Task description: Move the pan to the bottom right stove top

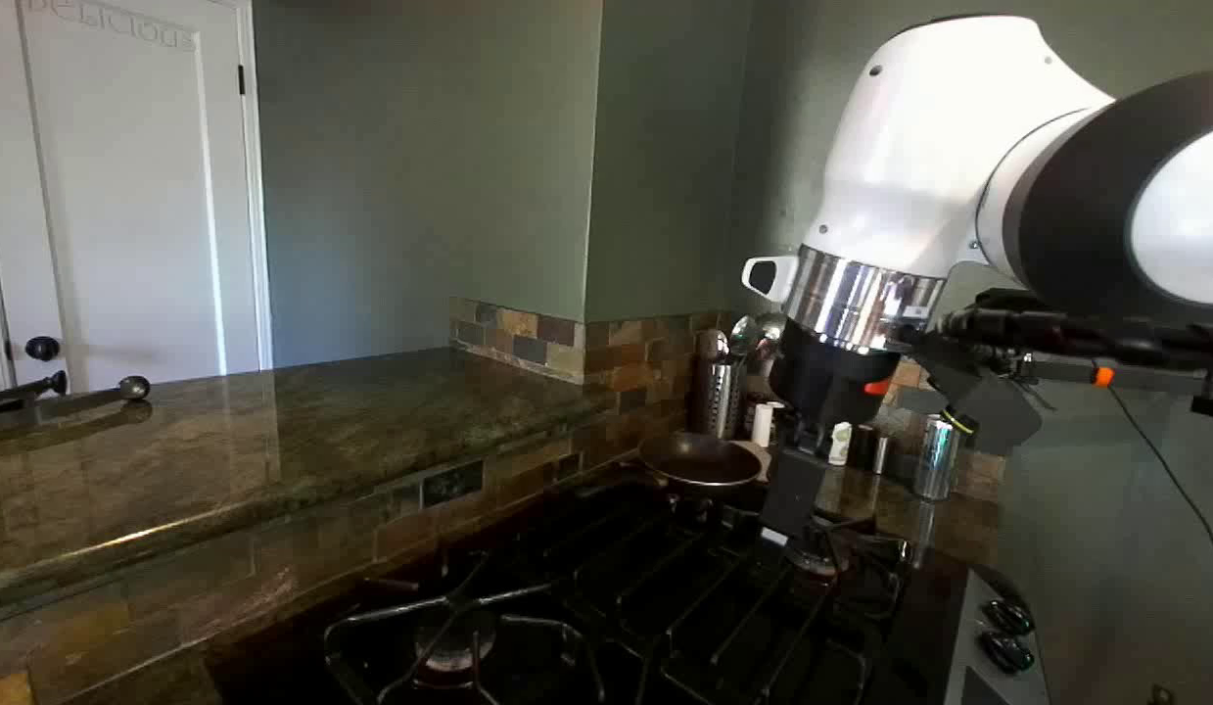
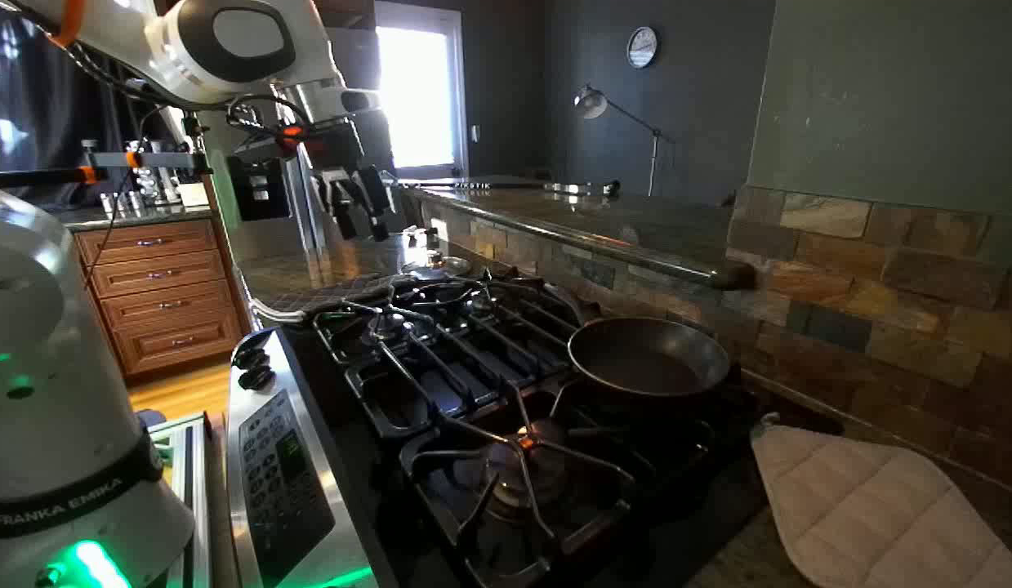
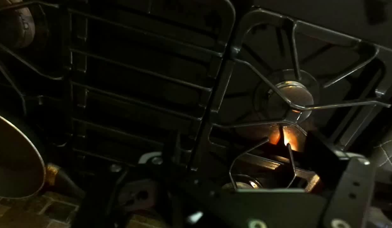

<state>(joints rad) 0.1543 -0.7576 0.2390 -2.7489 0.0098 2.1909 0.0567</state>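
The pan [image 1: 699,458] is small, dark and round with a brownish inside. It sits on the rear burner beside the tiled wall; it also shows in an exterior view [image 2: 648,357] and at the lower left of the wrist view [image 3: 12,161], its handle pointing toward the middle. The bottom right burner [image 2: 514,482], beside the pan on the control-panel side, is bare; part of it shows in the wrist view [image 3: 20,25]. My gripper [image 2: 361,230] is raised above the cooktop's far end, away from the pan. In the wrist view [image 3: 243,139] its fingers are apart with nothing between them.
A raised stone counter [image 1: 371,411] and tiled wall [image 2: 808,302] run along the cooktop's back. A quilted pot holder [image 2: 873,498] lies near the pan. A utensil holder [image 1: 723,392] and steel canister [image 1: 934,460] stand behind. The control panel [image 2: 281,457] edges the front.
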